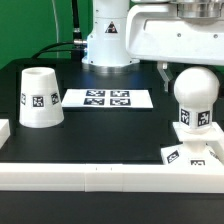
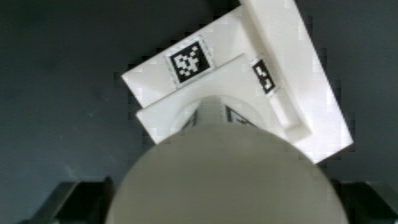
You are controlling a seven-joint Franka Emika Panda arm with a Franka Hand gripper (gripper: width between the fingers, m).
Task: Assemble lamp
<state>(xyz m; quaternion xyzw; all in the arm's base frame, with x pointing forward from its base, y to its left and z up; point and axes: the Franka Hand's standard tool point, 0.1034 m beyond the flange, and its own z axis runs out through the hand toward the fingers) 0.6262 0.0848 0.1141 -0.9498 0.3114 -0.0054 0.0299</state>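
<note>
Three lamp parts show; the bulb (image 1: 193,95) stands on the base (image 1: 190,152) at four o'clock, the shade (image 1: 40,98) at nine; the gripper (image 1: 178,66), jaws closed on the bulb, should turn it to screw it in.

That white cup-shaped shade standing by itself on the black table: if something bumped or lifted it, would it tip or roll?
The shade stands wide end down, so it would probably slide rather than tip. Knocked onto its side, its taper would likely make it roll in a curve. It looks like smooth, stiff plastic, possibly hollow and light, and perhaps slippery to grip.
</note>
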